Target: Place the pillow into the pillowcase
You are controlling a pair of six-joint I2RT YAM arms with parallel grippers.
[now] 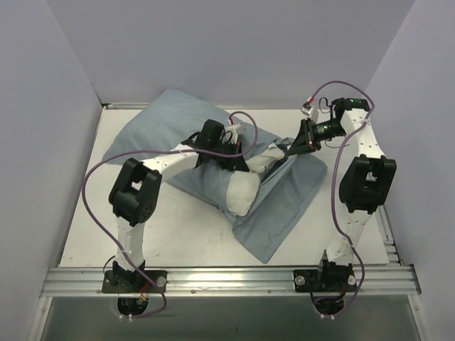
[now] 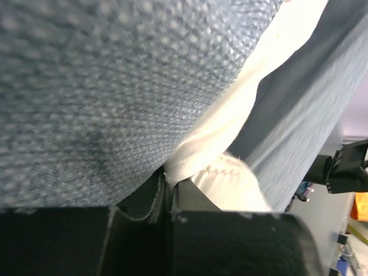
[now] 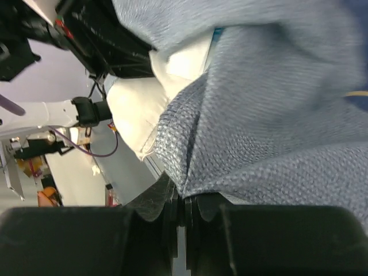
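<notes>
So the pillowcase (image 1: 160, 121) is sprawled pale side up across the far half of the counter (image 1: 178, 238), one end bunched toward the back left corner and the other end hanging toward the near right. The pillow (image 1: 243, 195) is only partly in. Its white end pokes out of the case near the middle of the counter, pointing at the near edge, with blue cloth folded around both of its sides.

The left claw (image 2: 168, 185) is clenched. From its wrist camera you can see a white stitched seam of the pillow pinched right between the fingertips, and the blue weave of the case is draped over the top of it, pressed close against the camera. In the overhead view that claw sits right on the spot where the pillow goes under the blue fabric, a bit left of centre.

The right claw (image 3: 183, 198) is also clamped tight, and it's got the pillowcase. A fold of the blue cloth runs straight down into the closed fingertips. The pillow is just beside that fold on the left, not in the grip itself. From above, this claw comes in from the right and bites the case edge just to the right of the pillow, near the left claw but not touching it.
</notes>
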